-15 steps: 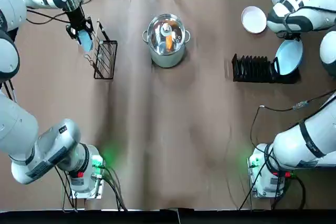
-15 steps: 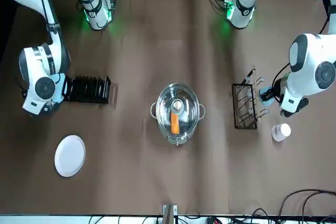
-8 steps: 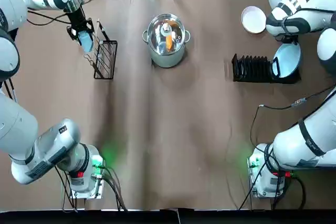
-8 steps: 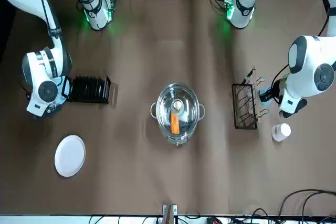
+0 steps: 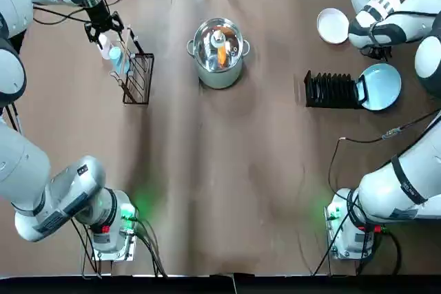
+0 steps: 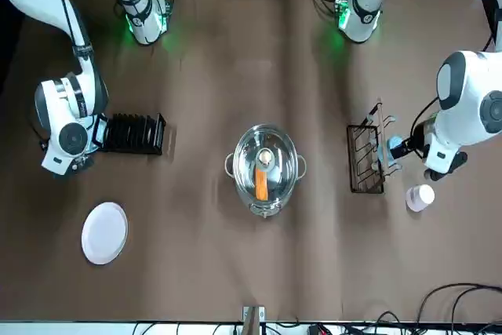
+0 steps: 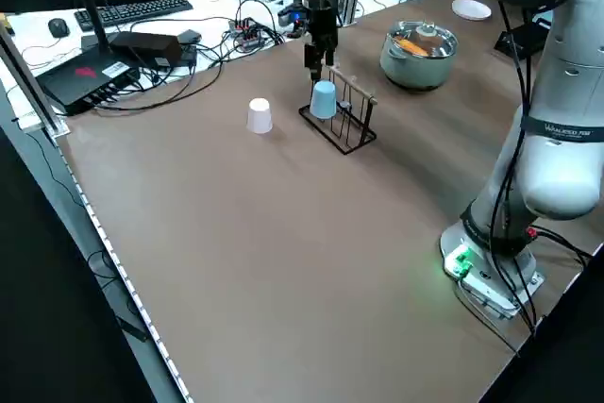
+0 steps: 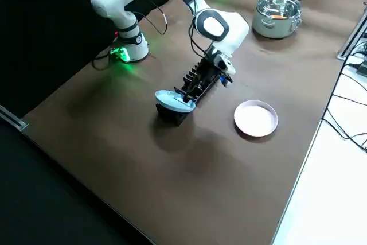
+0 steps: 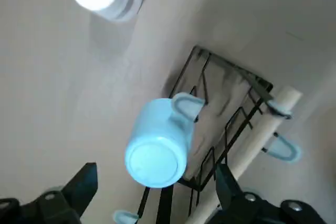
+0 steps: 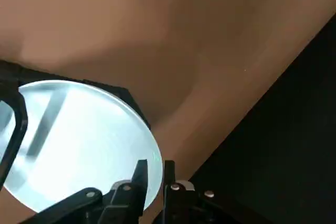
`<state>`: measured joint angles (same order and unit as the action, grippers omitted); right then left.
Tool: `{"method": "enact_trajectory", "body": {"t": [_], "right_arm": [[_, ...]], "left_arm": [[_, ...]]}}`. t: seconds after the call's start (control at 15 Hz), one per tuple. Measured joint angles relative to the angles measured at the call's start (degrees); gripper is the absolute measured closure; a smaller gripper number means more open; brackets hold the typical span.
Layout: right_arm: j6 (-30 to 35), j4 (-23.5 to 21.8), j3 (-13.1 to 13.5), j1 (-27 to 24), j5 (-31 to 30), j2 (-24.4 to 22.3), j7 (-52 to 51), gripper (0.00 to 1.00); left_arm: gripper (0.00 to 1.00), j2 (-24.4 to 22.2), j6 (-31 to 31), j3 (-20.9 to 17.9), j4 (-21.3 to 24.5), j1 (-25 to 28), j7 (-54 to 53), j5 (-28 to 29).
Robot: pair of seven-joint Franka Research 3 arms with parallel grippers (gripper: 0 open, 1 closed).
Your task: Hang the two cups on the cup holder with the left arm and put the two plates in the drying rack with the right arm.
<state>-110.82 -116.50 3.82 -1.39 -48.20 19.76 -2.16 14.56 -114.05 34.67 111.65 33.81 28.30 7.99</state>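
The light blue cup point(image 5: 118, 61) hangs by its handle on the cup holder point(image 5: 138, 77), bottom toward my left wrist camera. My left gripper point(image 5: 103, 31) hovers just behind it, open and empty. The whitish cup point(image 7: 259, 116) stands upside down on the table beside the holder. At the right end of the drying rack point(image 5: 332, 90) the light blue plate point(image 5: 382, 87) leans far over, almost flat. My right gripper point(image 10: 154, 171) sits at that plate's far rim, its fingers a narrow gap apart. The white plate point(image 5: 333, 25) lies flat behind the rack.
A steel pot point(image 5: 218, 51) holding a carrot stands at the back centre between holder and rack. Cables run along the table's far edge. Both arm bases glow green at the near edge.
The left gripper let go of the blue cup and drew back from the holder; the cup now hangs there. The blue plate tipped a little further over against the rack's end.
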Motion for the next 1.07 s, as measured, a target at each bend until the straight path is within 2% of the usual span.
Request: {"method": "enact_trajectory", "body": {"t": [0.2, 0.27, 0.4, 0.53, 0.73, 0.93, 1.07], "right_arm": [[-0.2, 0.5, 0.0, 0.0, 0.0, 0.1, 0.1, 0.81], [-0.5, 1.0, 0.0, 0.0, 0.1, 0.1, 0.3, 0.75], [-0.9, 2.4, -0.2, 0.0, 2.4, 0.2, 0.6, 0.72], [-2.9, 4.6, -0.3, 0.1, 8.5, 0.7, 0.6, 0.7], [-8.1, 8.0, -0.3, -0.2, 17.1, 1.7, 0.9, 0.7], [-13.6, 11.9, -0.2, -2.0, 29.7, 4.5, 1.5, 0.7], [-17.9, 14.0, -0.2, -3.6, 38.5, 7.6, 1.9, 0.68]], "left_arm": [[0.0, 0.0, 0.0, -0.1, -3.7, 0.1, -9.9, 0.0], [0.0, 0.0, 0.0, -0.3, -4.4, 0.1, -13.3, 0.0], [0.0, 0.8, 0.0, -0.8, -5.7, 0.3, -20.1, 1.0], [0.0, 3.5, -0.1, -1.1, -7.4, 0.5, -23.4, 6.3], [0.0, 10.4, -1.5, -1.2, -10.8, 0.6, -24.3, 15.3], [0.0, 16.7, -7.8, -1.4, -13.3, 0.8, -25.9, 19.3], [0.0, 19.3, -12.1, -2.9, -13.8, 0.8, -26.4, 21.1]]}}
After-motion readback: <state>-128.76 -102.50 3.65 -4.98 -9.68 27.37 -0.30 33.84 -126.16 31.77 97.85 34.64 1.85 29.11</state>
